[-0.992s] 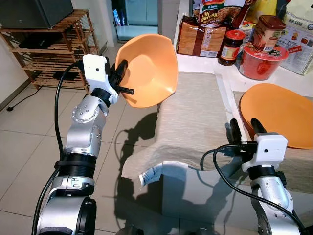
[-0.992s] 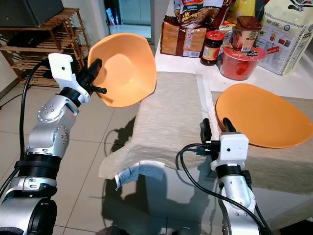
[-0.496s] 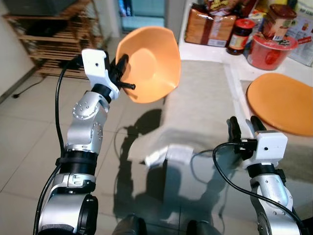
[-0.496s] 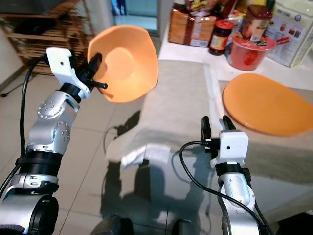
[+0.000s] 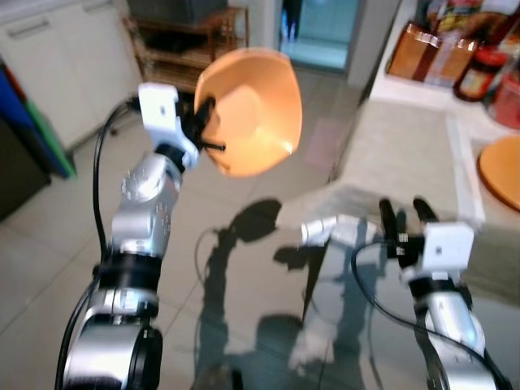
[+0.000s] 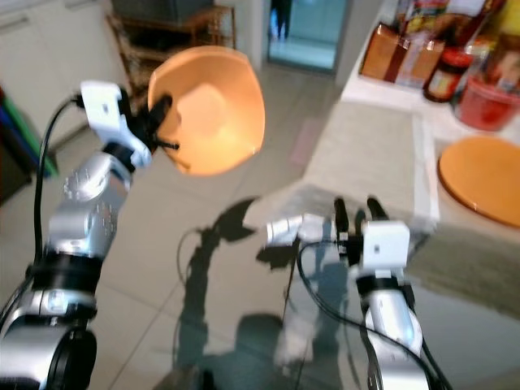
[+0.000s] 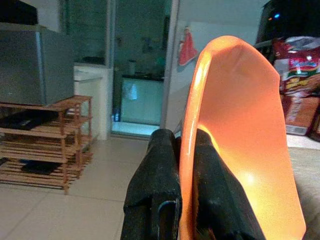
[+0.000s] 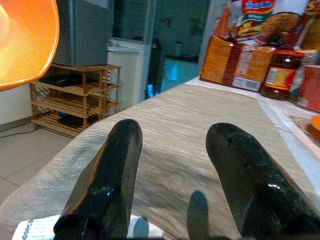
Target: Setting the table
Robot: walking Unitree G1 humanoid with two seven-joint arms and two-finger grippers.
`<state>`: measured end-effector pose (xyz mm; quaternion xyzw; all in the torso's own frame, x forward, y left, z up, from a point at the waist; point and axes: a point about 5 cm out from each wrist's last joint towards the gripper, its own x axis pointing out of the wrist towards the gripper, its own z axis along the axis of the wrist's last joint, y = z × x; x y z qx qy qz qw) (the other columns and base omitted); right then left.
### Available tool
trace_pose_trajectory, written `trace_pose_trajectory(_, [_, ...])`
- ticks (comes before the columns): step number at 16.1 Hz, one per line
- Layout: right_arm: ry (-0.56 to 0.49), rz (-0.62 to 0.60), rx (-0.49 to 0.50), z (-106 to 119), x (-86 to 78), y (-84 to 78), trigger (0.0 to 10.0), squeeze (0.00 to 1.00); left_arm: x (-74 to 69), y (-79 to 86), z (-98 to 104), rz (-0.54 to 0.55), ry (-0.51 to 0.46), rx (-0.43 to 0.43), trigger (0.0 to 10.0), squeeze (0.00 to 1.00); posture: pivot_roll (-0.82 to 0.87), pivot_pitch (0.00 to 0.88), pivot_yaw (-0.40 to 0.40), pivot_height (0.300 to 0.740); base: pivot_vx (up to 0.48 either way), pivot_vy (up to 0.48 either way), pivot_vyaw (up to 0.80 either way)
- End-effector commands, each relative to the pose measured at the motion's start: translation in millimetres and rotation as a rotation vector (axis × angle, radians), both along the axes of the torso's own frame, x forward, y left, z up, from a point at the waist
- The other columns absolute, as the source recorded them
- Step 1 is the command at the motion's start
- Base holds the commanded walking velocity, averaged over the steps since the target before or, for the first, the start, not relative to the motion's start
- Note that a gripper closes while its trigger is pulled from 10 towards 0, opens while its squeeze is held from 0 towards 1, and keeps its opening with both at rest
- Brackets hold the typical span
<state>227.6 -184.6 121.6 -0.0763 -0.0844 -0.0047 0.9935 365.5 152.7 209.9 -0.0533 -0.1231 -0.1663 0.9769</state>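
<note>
Left eye view, blurred | left jaws (image 5: 203, 122) clamp bowl (image 5: 252, 110) rim over floor | right jaws (image 5: 405, 216) parted, empty, seemingly at table edge

You see a smooth, glossy orange plastic bowl (image 7: 240, 135), a matt woven beige cloth (image 8: 200, 130), a slatted wooden rack (image 7: 45, 145) and glossy floor tiles (image 5: 244, 268).

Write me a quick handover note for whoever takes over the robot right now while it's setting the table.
Left end effector: shut on the rim of the orange bowl, held up over the floor, off to the left of the table.
Right end effector: open, holding nothing, low at the near edge of the beige table cloth.
Orange plate already lies on the cloth at the right; jars and food packets stand at the far end.
Done: plate placed. Left: bring the bowl over the table and set it down. The head views are blurred.
</note>
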Motion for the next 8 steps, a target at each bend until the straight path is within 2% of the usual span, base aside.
trace_pose_trajectory(1, [-0.006, -0.003, -0.01, 1.4, 0.0, -2.0, 10.0, 0.0, 0.7, -5.9, 14.2, -0.031, -0.051, -0.004, 0.0, 0.0, -0.04, 0.0, 0.038, 0.722, 0.0, 0.0, 0.0])
trace_pose_trajectory(5, [-0.004, -0.002, -0.013, 0.6, 0.6, -2.2, 10.0, 0.0, 0.3, -8.8, 15.5, -0.047, -0.057, -0.012, 0.0, 0.0, -0.04, 0.0, 0.04, 0.722, 0.0, 0.0, 0.0])
trace_pose_trajectory(8, [-0.003, 0.0, -0.013, 0.2, 1.0, -2.1, 10.0, 0.0, 0.9, -10.7, 16.3, -0.056, -0.05, -0.023, 0.0, 0.0, -0.04, 0.0, 0.039, 0.722, -0.299, 0.0, 0.0])
